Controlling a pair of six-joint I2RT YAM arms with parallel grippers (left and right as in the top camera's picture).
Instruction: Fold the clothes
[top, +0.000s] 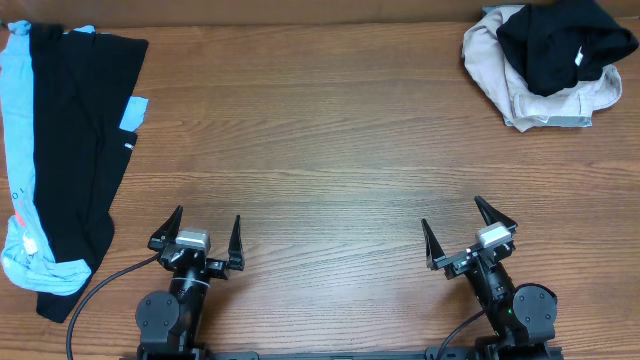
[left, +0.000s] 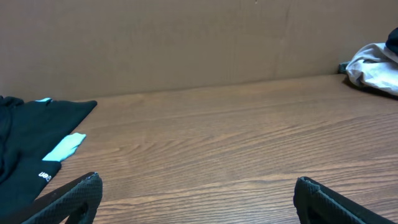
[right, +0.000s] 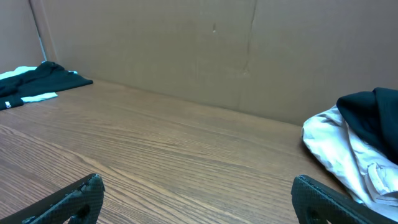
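Both idle: left gripper (top: 208, 215) and right gripper (top: 452, 212) spread wide, holding nothing. Black top (top: 560, 45) lies crumpled on beige garment (top: 490, 55), well beyond right gripper, slightly to its right. Prob soft, light, floppy; I'd pinch the black top's near edge w/ that gripper.

The place looked like a robotics lab bench set up for recording. A wood-grain tabletop (top: 330, 150) was closed off at the back by a plain brown cardboard wall (right: 186, 56) with a vertical seam in it. Two small black robot arms, the left arm (top: 170, 310) and the right arm (top: 520, 305), were mounted at the near edge, and a black cable (top: 100, 283) trailed from the left one. Clothes lay at the far corners: a flat black and light blue pile (top: 60, 150) on one side, a crumpled beige and black heap (top: 540, 95) on the other.
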